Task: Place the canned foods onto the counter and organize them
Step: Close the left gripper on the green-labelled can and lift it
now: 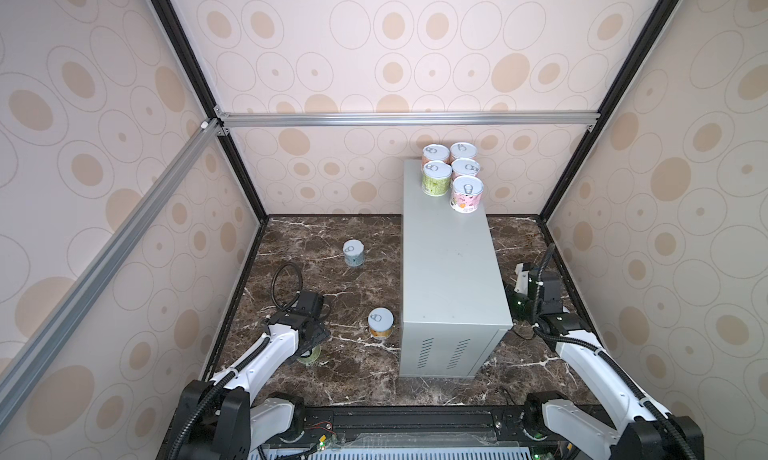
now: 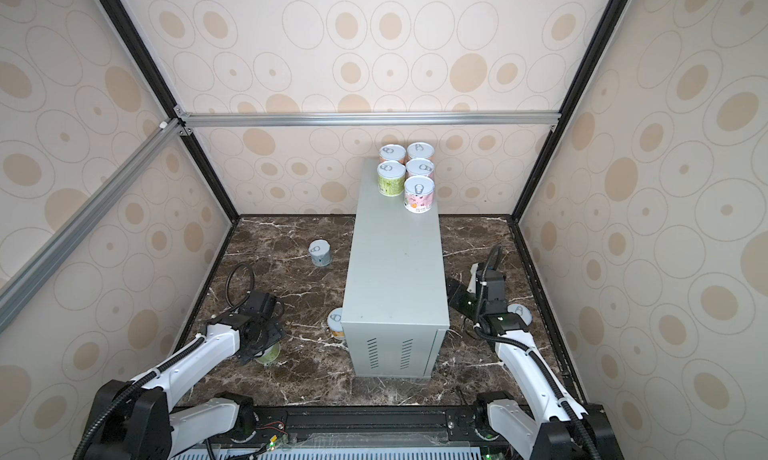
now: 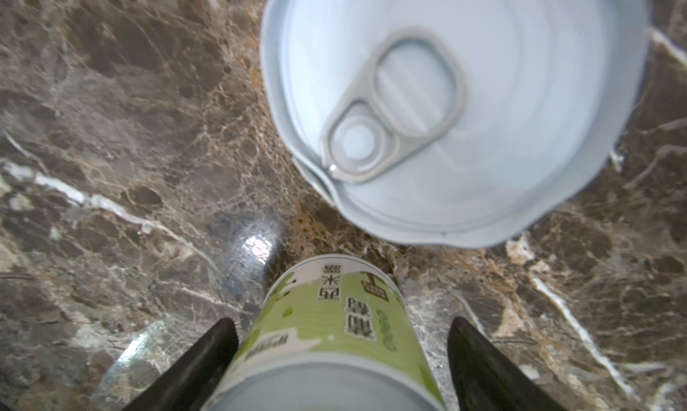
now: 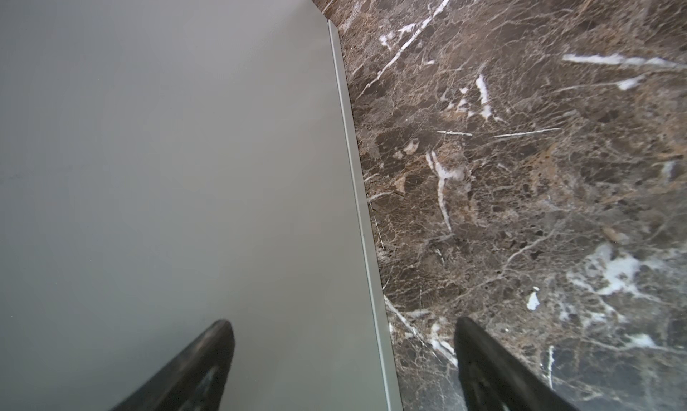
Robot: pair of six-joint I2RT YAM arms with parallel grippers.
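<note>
Left wrist view: left gripper (image 3: 342, 323) straddles upright green-labelled can (image 3: 334, 301) on marble (image 3: 111, 130), jaws spread, no squeeze yet. Pickup step. Next, likely: close, shift can slightly back on the marble. Right gripper (image 4: 344, 323) spread, empty.

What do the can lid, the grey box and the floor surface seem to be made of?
Can lid: likely metal, smooth silvery sheen, pull ring.
Grey box: probably painted sheet metal, matte, vent slots.
Floor surface: marble or imitation, glossy, white veins.
</note>
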